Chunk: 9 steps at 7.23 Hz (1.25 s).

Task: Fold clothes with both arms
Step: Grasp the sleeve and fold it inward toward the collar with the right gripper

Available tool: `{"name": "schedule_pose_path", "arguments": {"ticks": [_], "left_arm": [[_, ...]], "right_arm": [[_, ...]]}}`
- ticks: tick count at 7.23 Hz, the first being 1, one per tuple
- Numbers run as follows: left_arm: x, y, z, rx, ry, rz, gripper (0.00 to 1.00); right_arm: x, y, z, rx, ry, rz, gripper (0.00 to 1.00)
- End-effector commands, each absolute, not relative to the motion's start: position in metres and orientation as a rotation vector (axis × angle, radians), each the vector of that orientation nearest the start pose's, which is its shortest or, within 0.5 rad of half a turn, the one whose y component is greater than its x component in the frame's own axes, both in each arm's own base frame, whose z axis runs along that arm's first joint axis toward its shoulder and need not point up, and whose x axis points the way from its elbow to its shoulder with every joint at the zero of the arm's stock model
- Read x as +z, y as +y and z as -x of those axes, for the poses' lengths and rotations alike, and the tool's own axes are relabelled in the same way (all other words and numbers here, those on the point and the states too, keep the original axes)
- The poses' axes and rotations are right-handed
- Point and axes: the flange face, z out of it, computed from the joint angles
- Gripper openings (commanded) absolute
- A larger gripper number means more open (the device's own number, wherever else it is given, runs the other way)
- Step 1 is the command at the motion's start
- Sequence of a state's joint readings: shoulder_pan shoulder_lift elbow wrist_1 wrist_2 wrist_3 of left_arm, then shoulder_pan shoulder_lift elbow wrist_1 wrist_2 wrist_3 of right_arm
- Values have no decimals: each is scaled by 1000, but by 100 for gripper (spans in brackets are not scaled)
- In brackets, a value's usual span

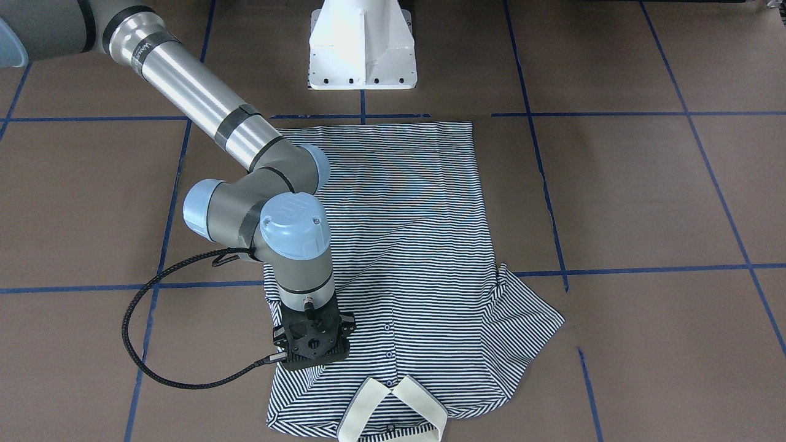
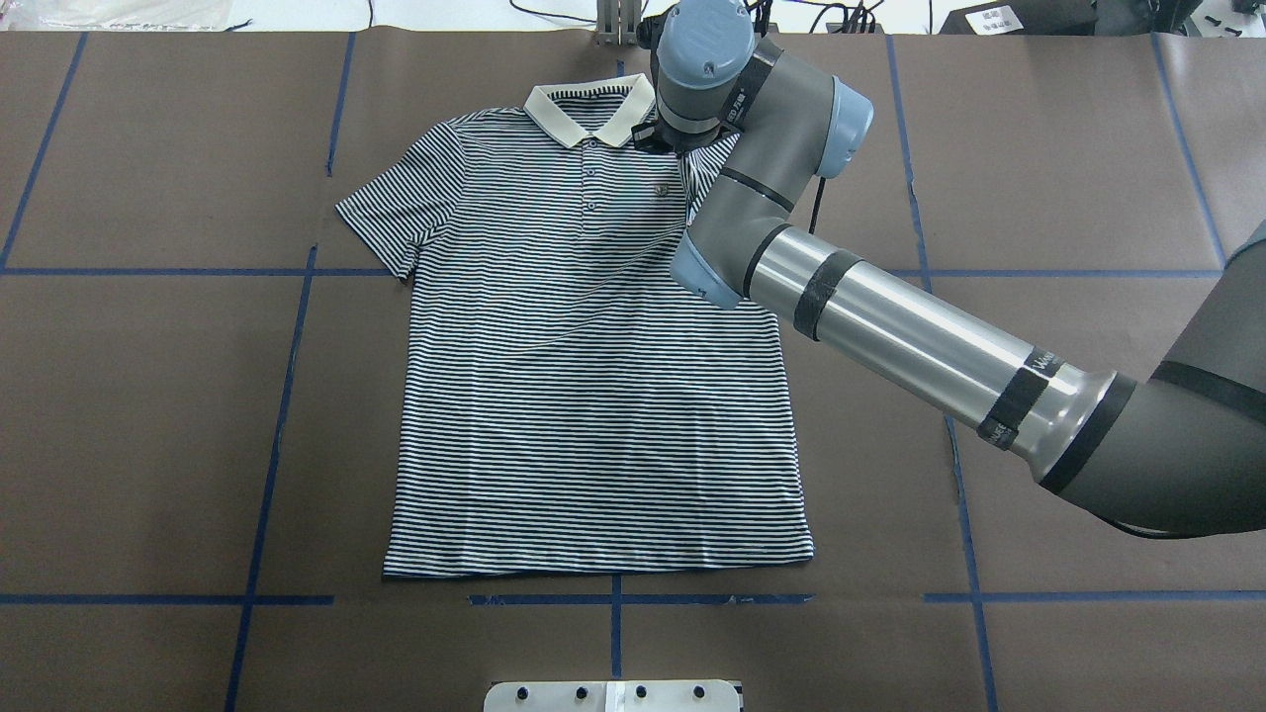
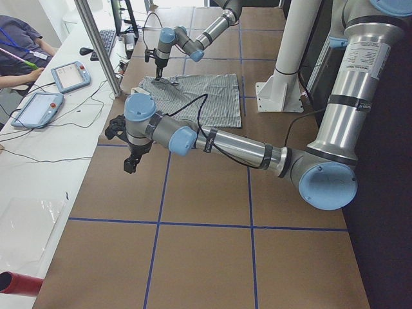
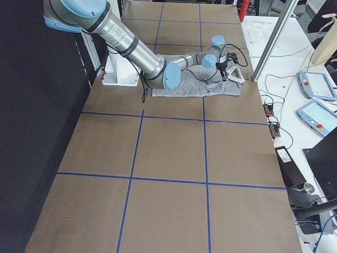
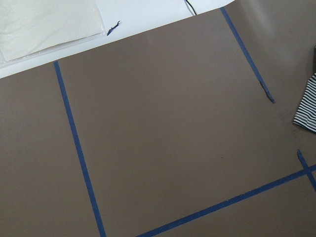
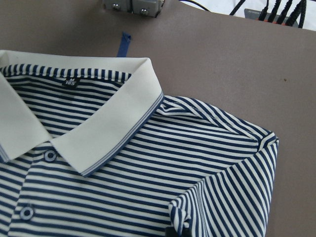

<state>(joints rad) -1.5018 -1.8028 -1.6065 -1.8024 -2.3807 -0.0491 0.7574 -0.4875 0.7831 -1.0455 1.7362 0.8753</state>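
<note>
**Shirt (image 2: pixel 593 376) fold: one side tucked, other to go**

It lies flat mid-tabletop (image 2: pixel 148 396), collar (image 2: pixel 590 111) toward the far edge and hem toward the robot. The right gripper (image 1: pixel 313 341) is down by the collar and looks pinched shut on the sleeve (image 6: pixel 222 197), which is doubled in over the chest. The left gripper (image 3: pixel 131 164) hangs over bare tabletop. Can't tell if it's open. Next, I'd guess: let go, then the left arm goes for the spread-out sleeve (image 2: pixel 396 213).

You've got the navy-and-white striped short-sleeved polo shirt (image 2: pixel 593 396) lying flat and face up, cream collar (image 2: pixel 590 109) at the far edge, one sleeve folded in over the chest. The silver-grey right arm (image 2: pixel 890 326) reaches down onto that shoulder, maybe pinching fabric, hard to tell. The matching left arm (image 3: pixel 219 145) hangs over the bare brown table (image 3: pixel 206 257), well apart from the shirt.
</note>
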Motion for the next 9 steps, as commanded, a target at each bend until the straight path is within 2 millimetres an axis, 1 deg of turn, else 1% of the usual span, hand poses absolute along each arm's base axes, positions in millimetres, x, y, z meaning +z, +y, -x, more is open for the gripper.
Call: {"name": "schedule_pose_path", "arguments": {"ticks": [1,2,3,4,5,6,7,8,9], "left_arm": [[481,-602,20,222,820,-430,100],[478,-604,20,223,818,-433,100],[477,-605,20,220,817,-433,100],[476,-605,19,221,818,-434,100],[472,-609,19,218,816,-438,100],[463,-618,18,192,823,-438,100],[435,-629,2,119,847,-424,100],[407,-638,-59,52,896,-352,100],[379,-642,-133,-12,903,-298,100]], "right_arm": [[245,-705,574,-4,-730,-469,0],[239,-705,574,-7,-740,-472,91],[235,-703,575,-11,-753,-470,100],[223,-698,577,-21,-777,-473,100],[216,-695,578,-26,-794,-475,100],[208,-691,578,-24,-831,-447,100],[197,-685,574,15,-895,-378,100],[194,-673,553,3,-920,-309,100],[187,-662,510,11,-912,-249,100]]}}
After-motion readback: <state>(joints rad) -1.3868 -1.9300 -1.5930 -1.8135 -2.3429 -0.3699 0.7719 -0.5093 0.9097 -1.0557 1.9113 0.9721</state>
